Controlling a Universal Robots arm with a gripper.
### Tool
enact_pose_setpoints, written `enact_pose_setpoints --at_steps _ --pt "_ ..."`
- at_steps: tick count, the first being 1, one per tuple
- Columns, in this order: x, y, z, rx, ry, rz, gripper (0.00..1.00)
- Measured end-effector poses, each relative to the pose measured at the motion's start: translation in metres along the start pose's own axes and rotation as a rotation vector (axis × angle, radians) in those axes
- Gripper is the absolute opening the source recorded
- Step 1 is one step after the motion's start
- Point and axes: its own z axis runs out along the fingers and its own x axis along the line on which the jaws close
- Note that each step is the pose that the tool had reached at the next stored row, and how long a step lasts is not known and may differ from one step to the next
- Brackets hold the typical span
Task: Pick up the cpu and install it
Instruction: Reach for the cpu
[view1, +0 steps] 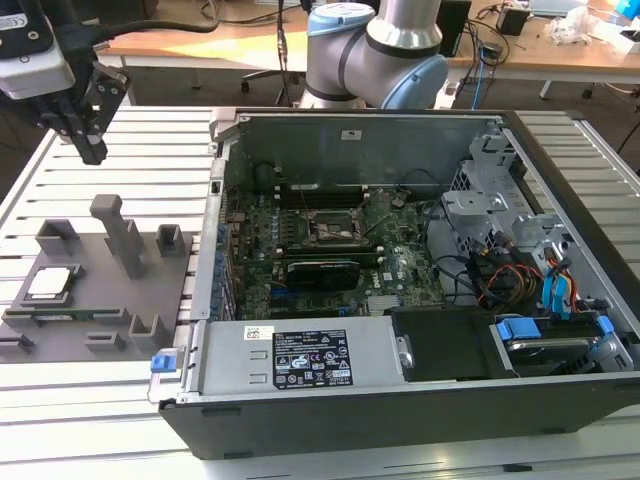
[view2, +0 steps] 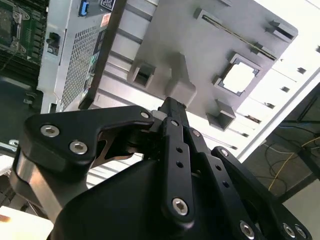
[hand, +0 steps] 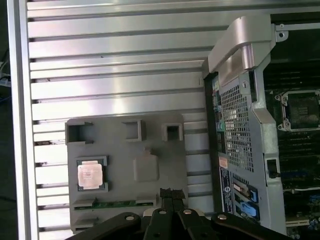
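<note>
On gray fixture plate: cpu lies flat in its pocket.
Gripper: raised above plate, well apart from cpu; fingers pressed together, empty.

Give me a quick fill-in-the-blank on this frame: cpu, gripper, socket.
1. The cpu lies on the gray fixture, to the exterior view's ___ of the computer case.
2. The gripper hangs in the air near the fixture, shut and holding ___.
3. The motherboard socket inside the case is ___.
Missing words: left; nothing; empty.
</note>
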Motion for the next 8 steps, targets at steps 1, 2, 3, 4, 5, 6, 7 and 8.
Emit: enact_pose_setpoints --at_steps 1,2,3,4,5,6,7,8 --pt "0.0036 -0.0003 -0.0001 0.0000 -0.0002 0.000 0.11" --pt "0.0059 -0.0004 -0.0002 -0.0001 -0.0004 0.000 0.11" --pt "0.0097 -0.0007 -0.0003 0.0000 -0.0005 0.000 0.11" --pt "0.0119 -0.0009 -0.0004 0.0000 -0.0007 0.000 0.11" --pt "0.0146 -0.0011 -0.0005 0.0000 -0.0009 0.000 0.11" --pt "0.0173 -0.0013 -0.0005 -0.0001 -0.0010 0.000 0.11" --pt "0.0192 -0.0014 -0.0004 -0.0001 -0.0012 0.000 0.11" --pt "0.0213 -0.0016 -0.0002 -0.0001 -0.0014 0.000 0.11"
